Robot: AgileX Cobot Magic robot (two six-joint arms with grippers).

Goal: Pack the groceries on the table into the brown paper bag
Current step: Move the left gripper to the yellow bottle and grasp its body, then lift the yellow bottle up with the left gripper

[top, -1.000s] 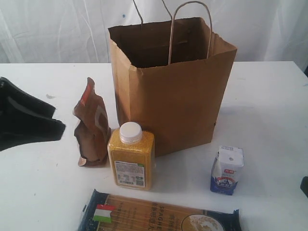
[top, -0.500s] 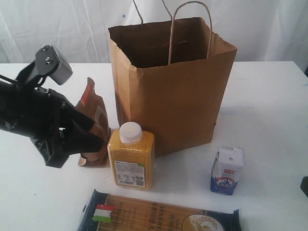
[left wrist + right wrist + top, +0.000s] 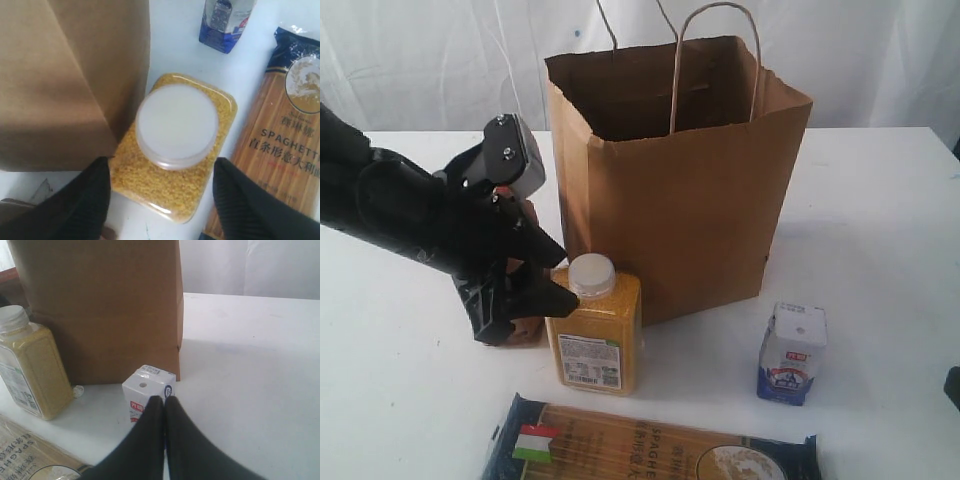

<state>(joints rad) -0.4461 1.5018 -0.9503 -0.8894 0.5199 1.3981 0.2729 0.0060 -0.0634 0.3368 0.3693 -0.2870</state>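
The tall brown paper bag (image 3: 670, 200) stands open at the back of the white table (image 3: 880, 230). In front of it stands the yellow white-capped bottle (image 3: 592, 330). My left gripper (image 3: 558, 280) hovers open just above and left of the cap (image 3: 177, 125), one finger (image 3: 85, 200) on each side of the bottle. The arm hides most of the brown pouch (image 3: 527, 331). The white-blue carton (image 3: 792, 352) stands at the right, and the spaghetti pack (image 3: 650, 450) lies at the front. My right gripper (image 3: 164, 399) is shut and empty, near the carton (image 3: 145, 390). No jars are in view.
The bag (image 3: 65, 85) stands close against one side of the bottle, and the spaghetti pack (image 3: 285, 140) lies near its other side. A white curtain hangs behind the table. A tiny white lump (image 3: 77, 390) lies at the bag's base.
My left arm has swung in from the left, passed in front of the brown pouch and reached the yellow bottle with its jaws open. The groceries and the bag have not moved.
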